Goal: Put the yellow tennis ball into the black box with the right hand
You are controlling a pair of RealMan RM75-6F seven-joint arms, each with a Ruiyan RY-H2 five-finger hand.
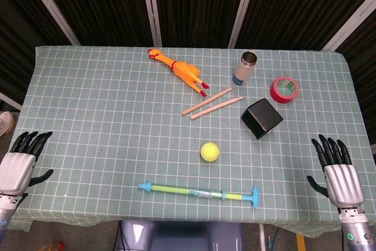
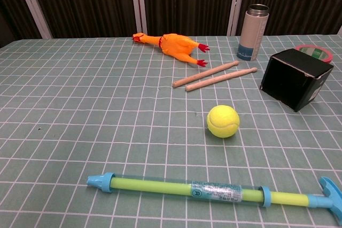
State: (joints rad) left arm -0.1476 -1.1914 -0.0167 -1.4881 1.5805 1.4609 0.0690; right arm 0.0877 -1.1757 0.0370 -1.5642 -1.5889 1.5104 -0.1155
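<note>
The fuzzy yellow tennis ball (image 1: 210, 151) lies at frame centre, the black cardboard box (image 1: 262, 119) up-right of it. Both hands, left (image 1: 19, 163) and right (image 1: 336, 171), rest spread and empty at the lower corners.

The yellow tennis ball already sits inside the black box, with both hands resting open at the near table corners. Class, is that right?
Not quite. The yellow tennis ball lies on the table, outside the black box, as the head view shows. The left hand and right hand do rest open.
</note>
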